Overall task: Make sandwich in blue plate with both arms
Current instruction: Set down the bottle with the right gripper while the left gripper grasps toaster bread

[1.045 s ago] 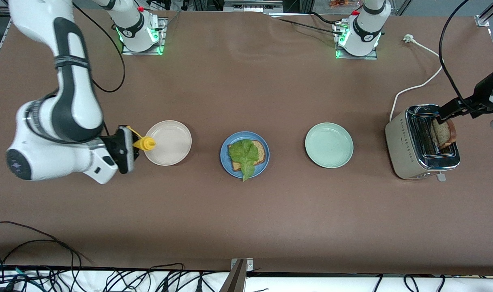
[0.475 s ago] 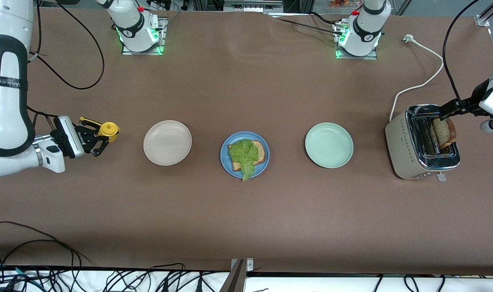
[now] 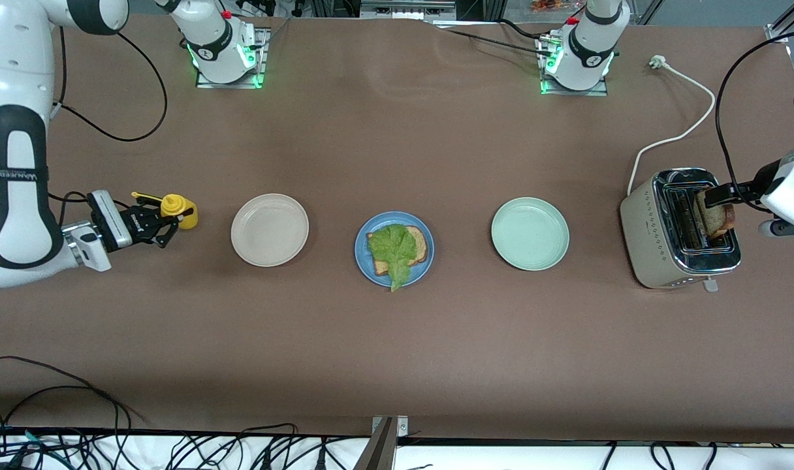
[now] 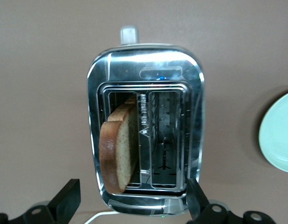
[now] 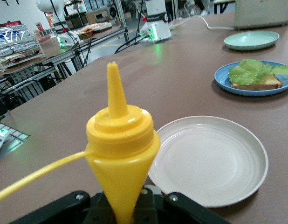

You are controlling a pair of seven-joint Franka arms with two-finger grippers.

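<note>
**Open-faced slice on the blue plate; right arm grips the mustard bottle, left arm spread over the toaster**

At the table's centre sits the blue plate [image 3: 363,260], carrying one slice of toasted bread [image 3: 420,246] with a lettuce leaf [image 3: 392,248] on top; the leaf's tip hangs over the rim at about 6 o'clock. No second slice covers it, so the sandwich is unfinished.

From the blue plate, the beige plate [image 3: 269,230] lies at 9 o'clock, toward the right arm's end of the table, and the pale green plate [image 3: 529,234] at 3 o'clock, toward the left arm's end. Both are well apart from it.

At 9 o'clock of the beige plate, the right gripper [image 3: 154,220] has its jaws pinched tight on a yellow squeeze bottle [image 3: 177,208], which stands upright with its nozzle up in the right wrist view.

At 3 o'clock of the green plate stands the toaster [image 3: 658,245], with a second bread slice [image 4: 120,149] leaning upright in one slot, its top above the chrome. The left gripper [image 4: 134,207] hovers over the toaster, fingers [image 4: 67,199] spread wide, touching nothing.

A white power cord [image 3: 681,104] runs from the toaster at 12 o'clock.
</note>
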